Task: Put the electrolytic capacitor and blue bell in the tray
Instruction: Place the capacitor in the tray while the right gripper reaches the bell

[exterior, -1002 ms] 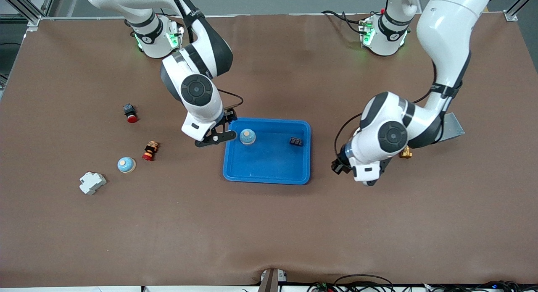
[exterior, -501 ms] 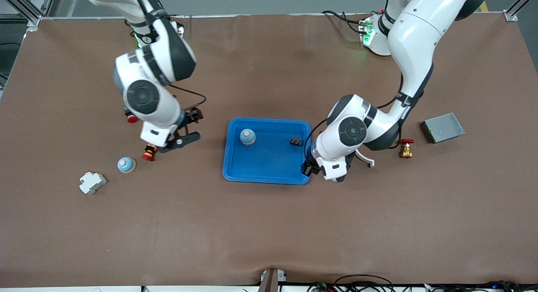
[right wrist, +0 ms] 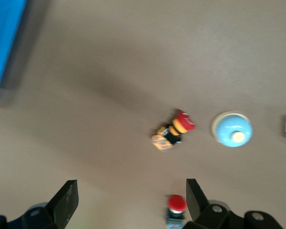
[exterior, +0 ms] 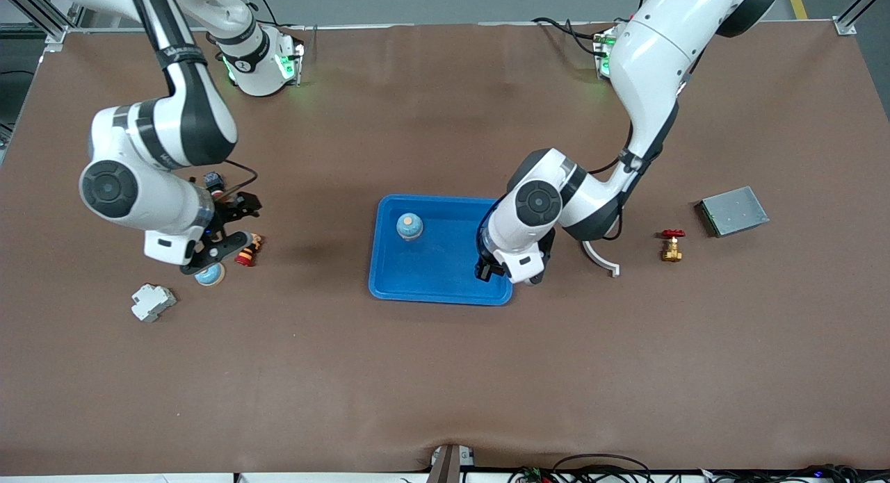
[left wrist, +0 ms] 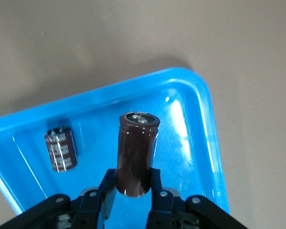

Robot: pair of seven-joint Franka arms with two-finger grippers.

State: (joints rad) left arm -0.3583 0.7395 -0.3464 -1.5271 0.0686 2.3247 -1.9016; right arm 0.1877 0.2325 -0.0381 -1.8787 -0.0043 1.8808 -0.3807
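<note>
The blue tray [exterior: 445, 285] lies mid-table. One blue bell [exterior: 409, 226] stands in it. My left gripper [exterior: 495, 266] is over the tray's corner nearest the left arm, shut on a dark brown electrolytic capacitor [left wrist: 136, 152], held above the tray floor [left wrist: 190, 138]. My left gripper [left wrist: 133, 179] clamps its lower end. A smaller dark cylinder [left wrist: 61, 149] lies in the tray. My right gripper [exterior: 226, 229] is open over a second blue bell [exterior: 208, 275], which also shows in the right wrist view [right wrist: 232, 130], ahead of the open right gripper [right wrist: 132, 205].
A red-and-yellow part [exterior: 247, 252] and a red push button [right wrist: 176, 205] lie by the right gripper. A white breaker [exterior: 153, 302] lies nearer the camera. A white curved piece [exterior: 601, 257], a red-handled valve [exterior: 671, 244] and a grey box [exterior: 733, 210] lie toward the left arm's end.
My right gripper has left the tray's edge and moved to over the second bell. My left gripper has carried the capacitor from beside the tray to over its corner.
</note>
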